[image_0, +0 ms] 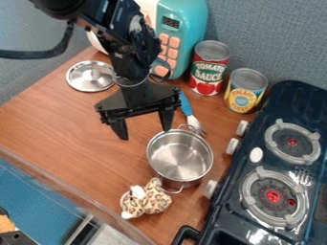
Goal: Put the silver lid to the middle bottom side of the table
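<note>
Gripper (143, 128) spread wide, nothing in it, above the table (57, 125); silver lid (91, 76) lies near the upper-left edge. Pickup looks like the step, calling for a shift over the lid!

Claw (145, 133) held open above the worktop (57, 125)
The silver lid (91, 76) is seen near the microwave (191, 24); the pot (180, 155) is set beside a spotted plush (155, 200).

2 textured grey-blue walls (275, 43) stand at the back and left.
</note>
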You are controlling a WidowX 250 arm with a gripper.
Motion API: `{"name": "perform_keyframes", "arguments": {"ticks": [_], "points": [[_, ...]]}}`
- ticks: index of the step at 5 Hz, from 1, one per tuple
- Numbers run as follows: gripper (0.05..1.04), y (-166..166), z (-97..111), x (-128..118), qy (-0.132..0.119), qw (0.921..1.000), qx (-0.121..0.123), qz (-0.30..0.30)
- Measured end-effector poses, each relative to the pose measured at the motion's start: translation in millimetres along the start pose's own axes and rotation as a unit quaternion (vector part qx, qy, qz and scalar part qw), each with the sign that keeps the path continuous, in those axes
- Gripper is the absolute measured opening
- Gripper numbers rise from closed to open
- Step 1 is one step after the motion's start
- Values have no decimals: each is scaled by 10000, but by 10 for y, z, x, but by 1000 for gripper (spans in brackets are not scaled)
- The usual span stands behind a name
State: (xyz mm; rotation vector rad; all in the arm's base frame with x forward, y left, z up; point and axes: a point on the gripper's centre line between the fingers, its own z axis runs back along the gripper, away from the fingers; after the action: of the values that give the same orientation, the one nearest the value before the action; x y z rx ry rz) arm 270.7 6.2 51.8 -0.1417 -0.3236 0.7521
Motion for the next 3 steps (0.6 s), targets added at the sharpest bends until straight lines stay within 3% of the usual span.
{"name": "perform_keyframes", "arguments": {"ticks": [1, 2, 3], "points": [[999, 23, -48, -25, 87, 9999, 88, -40], [999, 60, -130, 244, 98, 9987, 395, -301], [999, 129, -54, 501, -37, 9974, 476, -545]]}}
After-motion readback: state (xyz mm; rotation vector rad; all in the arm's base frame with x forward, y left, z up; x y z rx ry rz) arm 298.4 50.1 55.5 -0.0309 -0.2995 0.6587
